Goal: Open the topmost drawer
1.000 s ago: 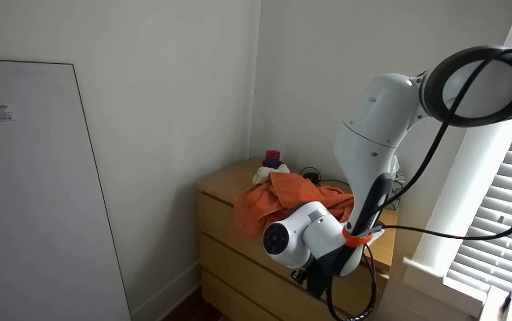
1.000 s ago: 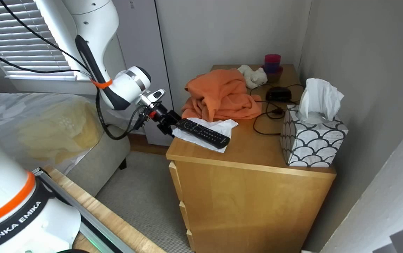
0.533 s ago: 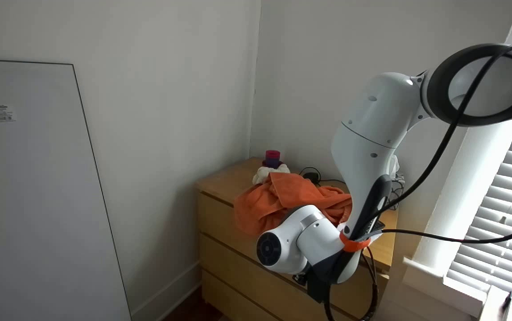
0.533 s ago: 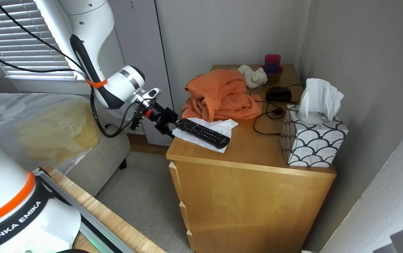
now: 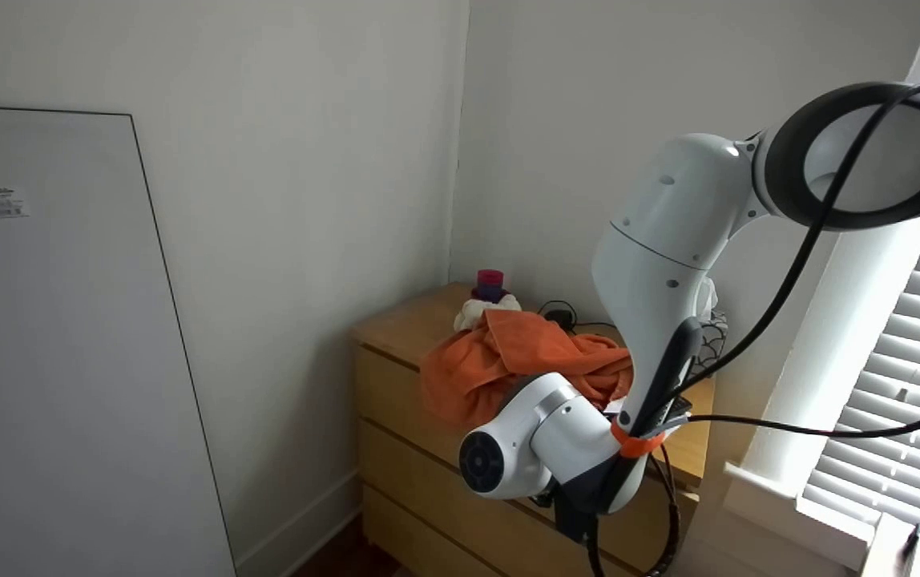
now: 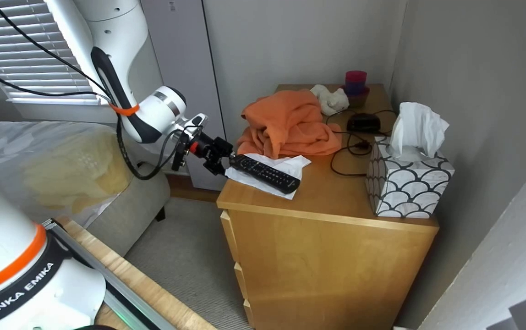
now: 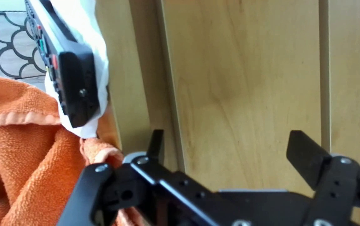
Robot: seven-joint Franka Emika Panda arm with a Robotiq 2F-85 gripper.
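The topmost drawer shows its plain light-wood front in the wrist view and in an exterior view. In an exterior view its front shows edge-on, close to the dresser like the fronts below, and looks shut. My gripper is open and empty, its fingers spread wide in front of this drawer front. One finger appears over the gap above the drawer, the other near the gap below it. In an exterior view the gripper is by the dresser's front top corner. Contact cannot be told.
A black remote on white paper lies at the dresser top's front edge, close to the gripper. An orange towel hangs over the drawer front. A tissue box and a black device with cables stand behind.
The gripper has moved slightly up. The drawer, remote and towel have not visibly moved.
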